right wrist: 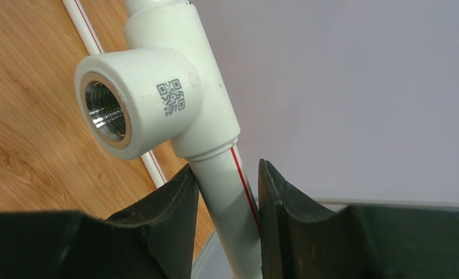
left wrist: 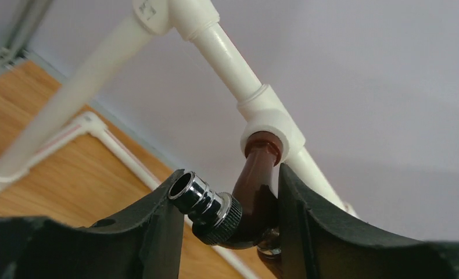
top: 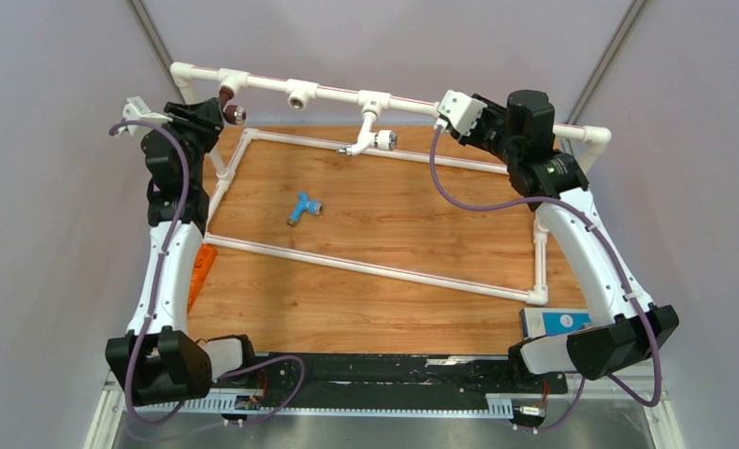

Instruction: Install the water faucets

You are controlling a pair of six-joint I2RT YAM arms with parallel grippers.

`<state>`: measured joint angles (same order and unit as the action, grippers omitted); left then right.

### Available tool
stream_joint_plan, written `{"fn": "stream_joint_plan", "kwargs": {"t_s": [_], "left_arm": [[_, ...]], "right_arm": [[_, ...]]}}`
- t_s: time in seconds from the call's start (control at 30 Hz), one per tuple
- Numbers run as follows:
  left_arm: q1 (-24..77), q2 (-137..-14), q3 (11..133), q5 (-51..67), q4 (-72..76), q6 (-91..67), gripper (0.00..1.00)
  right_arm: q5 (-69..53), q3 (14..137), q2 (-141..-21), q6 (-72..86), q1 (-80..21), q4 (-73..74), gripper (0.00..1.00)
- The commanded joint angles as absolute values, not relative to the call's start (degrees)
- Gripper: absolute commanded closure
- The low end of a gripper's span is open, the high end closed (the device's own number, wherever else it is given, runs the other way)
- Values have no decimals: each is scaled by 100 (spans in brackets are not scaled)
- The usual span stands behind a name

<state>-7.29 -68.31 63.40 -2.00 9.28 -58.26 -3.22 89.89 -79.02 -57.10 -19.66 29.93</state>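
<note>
One white pipe frame is clamped by the right gripper beside an empty tee. The dark brown faucet, seated in the far-left tee socket, is between the left gripper's partly open jaws; light, rigid, slick plastic, probably best gripped across its bent body.

Glossy brown faucet, seemingly plastic.
</note>
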Motion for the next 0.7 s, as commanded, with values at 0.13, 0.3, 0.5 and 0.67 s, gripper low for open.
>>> {"fn": "stream_joint_plan", "kwargs": {"t_s": [0.13, 0.3, 0.5, 0.67], "left_arm": [[-26, -6478, 6943, 307, -125, 2402, 80], [-26, -6364, 6847, 264, 281, 726, 61], [-35, -5785, 6654, -421, 272, -991, 37], [-35, -5090, 6495, -983, 27, -1090, 36]], "right_arm": [[-791, 8780, -8165, -4799, -2066, 3463, 100], [-747, 8807, -8156, -4799, -2065, 3445, 100], [-423, 8833, -8174, -4650, -2048, 3235, 96], [-203, 9140, -8200, -4369, -1969, 3077, 51]]}}
